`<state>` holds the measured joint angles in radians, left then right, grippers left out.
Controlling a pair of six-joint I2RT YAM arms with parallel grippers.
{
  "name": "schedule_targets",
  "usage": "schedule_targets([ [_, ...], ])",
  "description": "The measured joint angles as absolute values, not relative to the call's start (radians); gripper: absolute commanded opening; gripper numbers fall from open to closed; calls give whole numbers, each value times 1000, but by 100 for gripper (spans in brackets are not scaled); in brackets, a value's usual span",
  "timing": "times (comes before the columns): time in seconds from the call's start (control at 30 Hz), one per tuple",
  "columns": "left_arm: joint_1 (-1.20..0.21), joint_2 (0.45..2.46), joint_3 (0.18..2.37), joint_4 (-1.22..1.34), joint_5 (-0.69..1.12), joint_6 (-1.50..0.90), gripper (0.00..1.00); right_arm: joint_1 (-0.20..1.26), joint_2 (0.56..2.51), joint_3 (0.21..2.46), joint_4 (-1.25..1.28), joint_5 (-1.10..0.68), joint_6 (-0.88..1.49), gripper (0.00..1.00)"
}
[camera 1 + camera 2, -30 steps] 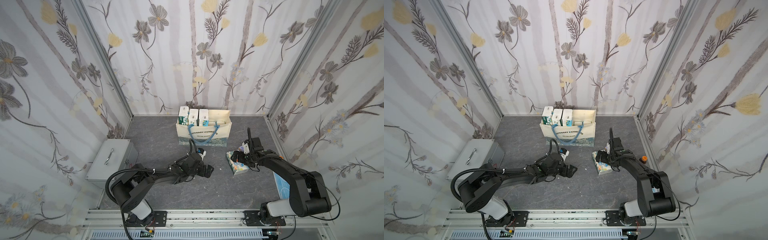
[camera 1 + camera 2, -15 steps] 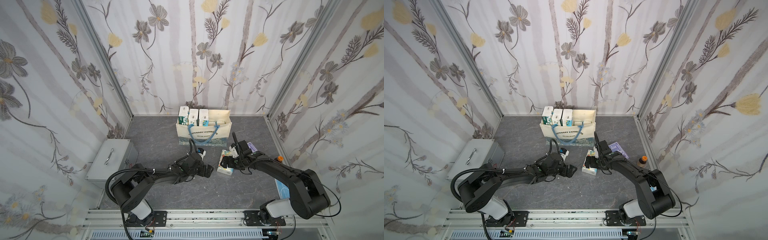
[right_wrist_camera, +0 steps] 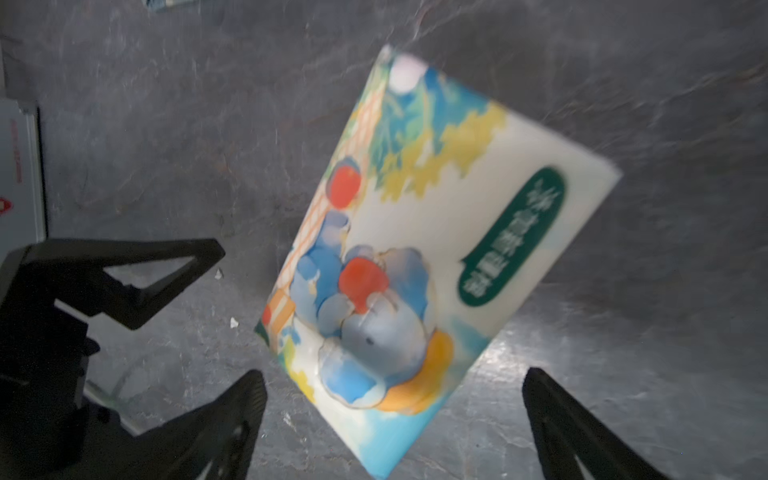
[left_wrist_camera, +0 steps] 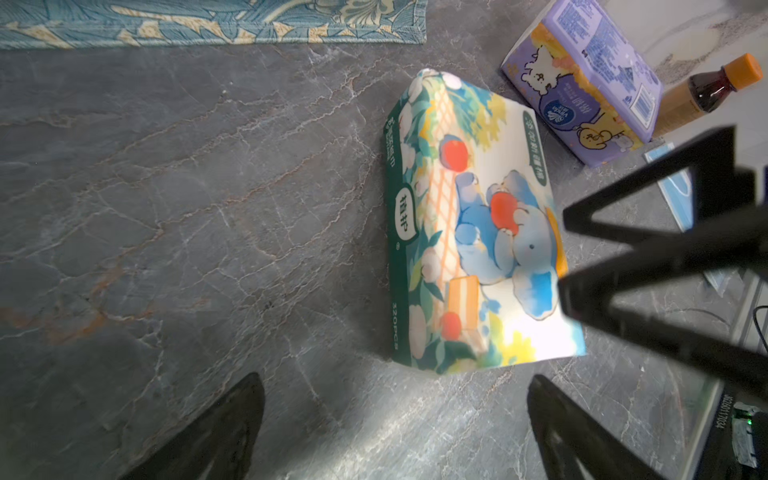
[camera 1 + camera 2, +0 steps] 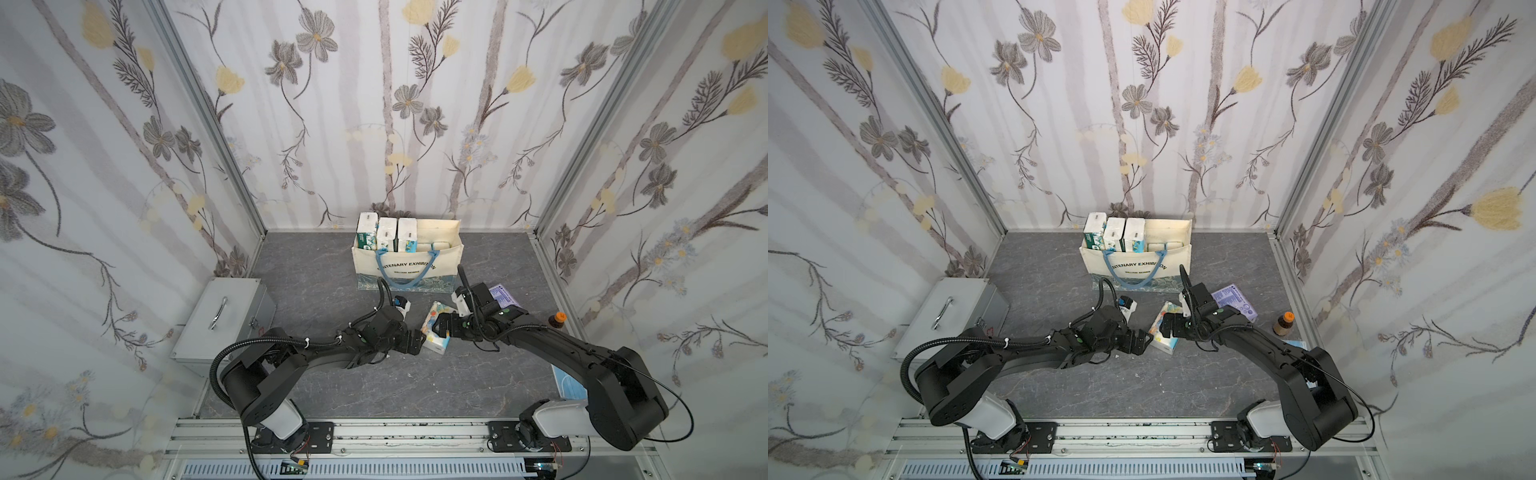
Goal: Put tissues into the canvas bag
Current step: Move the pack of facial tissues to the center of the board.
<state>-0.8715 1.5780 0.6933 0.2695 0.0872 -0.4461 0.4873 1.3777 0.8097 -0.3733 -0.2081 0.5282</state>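
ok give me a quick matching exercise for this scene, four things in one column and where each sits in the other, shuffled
Things
1 elephant tissue pack
2 canvas bag
3 metal case
4 orange-capped bottle

Places
a far on the robot's right side
b upright at the back
c lying flat in the middle
d far on the robot's left side

Pairs: 1-c, 2-b, 3-d, 4-a

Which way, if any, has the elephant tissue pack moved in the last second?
Yes: the elephant tissue pack slid leftward, from beyond the canvas bag's right corner to in front of the bag.
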Motion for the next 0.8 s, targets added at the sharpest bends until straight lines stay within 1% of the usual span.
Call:
schedule_targets([
  [0.1, -871, 1578, 693, 269, 85, -448, 100, 415, 1407, 855, -385, -188, 485, 97],
  [0.23, -871, 1571, 687, 270, 82, -449, 100, 368, 1504, 923, -380, -184, 417, 98],
  [0.4, -870, 1566, 683, 270, 79, -449, 100, 321, 1616, 1011, -352, -266, 354, 96],
  [0.6, -870, 1556, 677, 273, 74, -449, 100, 315, 1697, 1057, -322, -368, 311, 94],
  [0.8, -862, 1532, 651, 281, 62, -454, 100, 317, 1691, 1025, -298, -449, 307, 93],
])
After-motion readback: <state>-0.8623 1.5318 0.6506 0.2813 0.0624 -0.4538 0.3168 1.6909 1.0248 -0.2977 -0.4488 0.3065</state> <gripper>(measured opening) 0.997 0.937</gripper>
